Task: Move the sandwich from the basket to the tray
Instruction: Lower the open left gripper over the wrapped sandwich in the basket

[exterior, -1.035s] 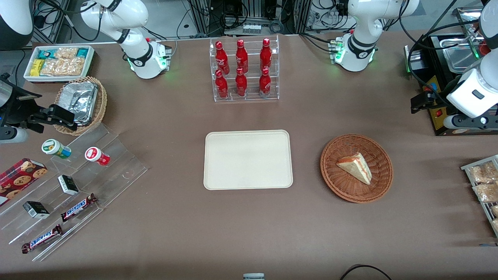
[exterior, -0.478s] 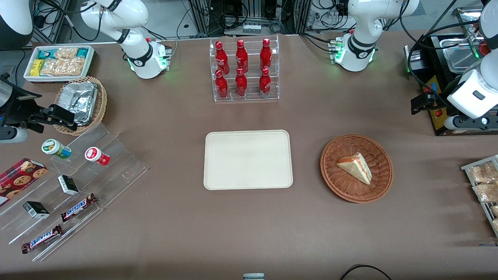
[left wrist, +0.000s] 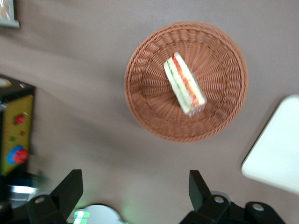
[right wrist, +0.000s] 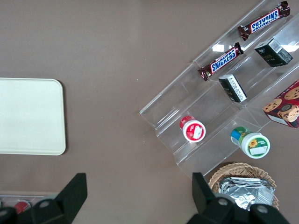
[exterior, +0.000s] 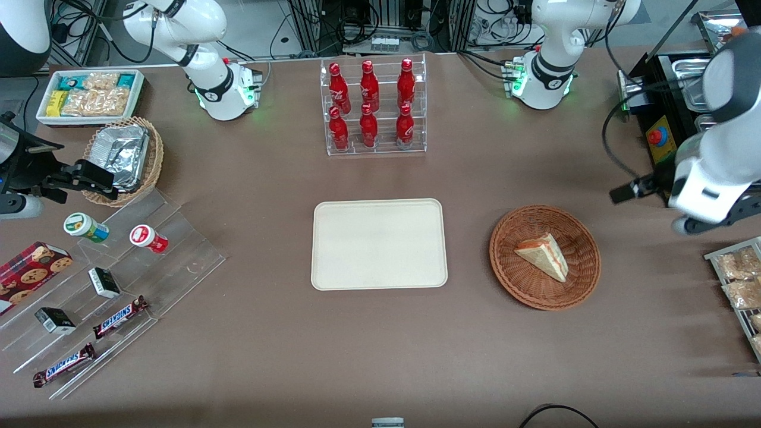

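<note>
Sandwich (left wrist: 184, 84) lies in the basket (left wrist: 145, 88) beside the tray (exterior: 379, 244) at mid-table; claw (left wrist: 135, 192), fingers spread, hovers near the working arm's end. Soft and light, it likely wants gentle pinching across the bread faces.

Brown table (exterior: 380, 356), cluttered equipment racks (exterior: 380, 24)

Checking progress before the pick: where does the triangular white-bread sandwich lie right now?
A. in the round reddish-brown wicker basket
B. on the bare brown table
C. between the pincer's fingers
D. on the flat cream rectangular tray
A: the triangular white-bread sandwich lies in the round reddish-brown wicker basket; the flat cream rectangular tray is bare, and the open pincer hangs above the table beside the basket.
</note>
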Controlling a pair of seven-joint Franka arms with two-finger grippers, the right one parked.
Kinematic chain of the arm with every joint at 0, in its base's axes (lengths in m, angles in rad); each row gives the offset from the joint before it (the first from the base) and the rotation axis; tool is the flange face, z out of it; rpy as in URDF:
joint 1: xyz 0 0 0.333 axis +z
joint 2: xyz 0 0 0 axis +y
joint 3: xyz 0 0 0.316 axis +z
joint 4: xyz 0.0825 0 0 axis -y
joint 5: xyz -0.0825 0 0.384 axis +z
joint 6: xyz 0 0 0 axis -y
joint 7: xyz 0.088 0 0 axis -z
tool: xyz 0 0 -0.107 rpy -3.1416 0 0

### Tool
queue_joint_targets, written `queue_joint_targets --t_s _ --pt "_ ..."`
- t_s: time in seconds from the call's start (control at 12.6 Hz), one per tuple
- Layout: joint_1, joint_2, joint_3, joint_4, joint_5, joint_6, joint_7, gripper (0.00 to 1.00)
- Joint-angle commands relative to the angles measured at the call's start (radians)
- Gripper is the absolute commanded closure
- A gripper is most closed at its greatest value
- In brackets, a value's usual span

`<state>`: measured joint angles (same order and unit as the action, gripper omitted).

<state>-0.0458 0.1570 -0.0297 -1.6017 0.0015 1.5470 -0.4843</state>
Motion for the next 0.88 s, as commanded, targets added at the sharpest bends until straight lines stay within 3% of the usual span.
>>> queue_joint_targets --t_s 0.0,0.4,0.8 --pt "-0.008 0.091 -0.012 -0.015 -0.029 0.097 -0.214 0.00" --pt "-0.040 0.186 -0.024 -0.047 -0.014 0.309 -0.612 0.00" --pt "-0.074 0.173 -0.021 -0.222 -0.008 0.496 -0.706 0.00"
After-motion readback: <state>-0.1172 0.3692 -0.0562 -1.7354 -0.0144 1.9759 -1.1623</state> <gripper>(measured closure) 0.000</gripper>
